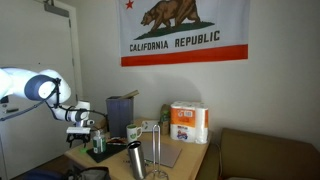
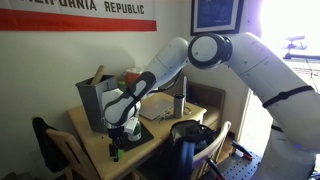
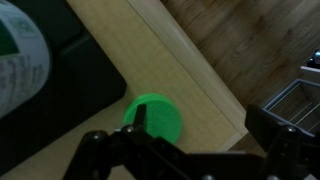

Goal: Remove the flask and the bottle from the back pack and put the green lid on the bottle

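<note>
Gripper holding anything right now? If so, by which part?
No. The gripper is right at the green lid, but the wrist view shows the lid below the open fingers, though it hides any contact.

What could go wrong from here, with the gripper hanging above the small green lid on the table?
1. The small round bright green lid appears to sit near the edge of the light wooden table. A sideways push from the gripper could send it off.
2. The tall silver-grey metal flask and the thin metal paper-towel holder stand close by. A wide swing of the arm might tip them.
</note>
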Motion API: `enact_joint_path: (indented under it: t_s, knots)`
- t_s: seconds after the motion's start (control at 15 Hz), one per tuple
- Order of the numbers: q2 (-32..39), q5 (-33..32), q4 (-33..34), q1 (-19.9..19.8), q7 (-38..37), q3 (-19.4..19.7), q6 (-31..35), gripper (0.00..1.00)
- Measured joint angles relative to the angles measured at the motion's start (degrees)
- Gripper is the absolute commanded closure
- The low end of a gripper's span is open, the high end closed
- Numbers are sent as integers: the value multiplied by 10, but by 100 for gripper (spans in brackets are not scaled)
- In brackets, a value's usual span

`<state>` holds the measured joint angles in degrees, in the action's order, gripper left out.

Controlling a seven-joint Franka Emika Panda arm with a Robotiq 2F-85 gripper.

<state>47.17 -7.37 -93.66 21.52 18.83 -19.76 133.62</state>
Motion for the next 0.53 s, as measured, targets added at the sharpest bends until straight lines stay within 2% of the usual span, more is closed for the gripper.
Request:
enact_joint_path:
  t_s: [0.53]
  knots:
    - [24, -13, 9, 6, 4, 0, 30, 0]
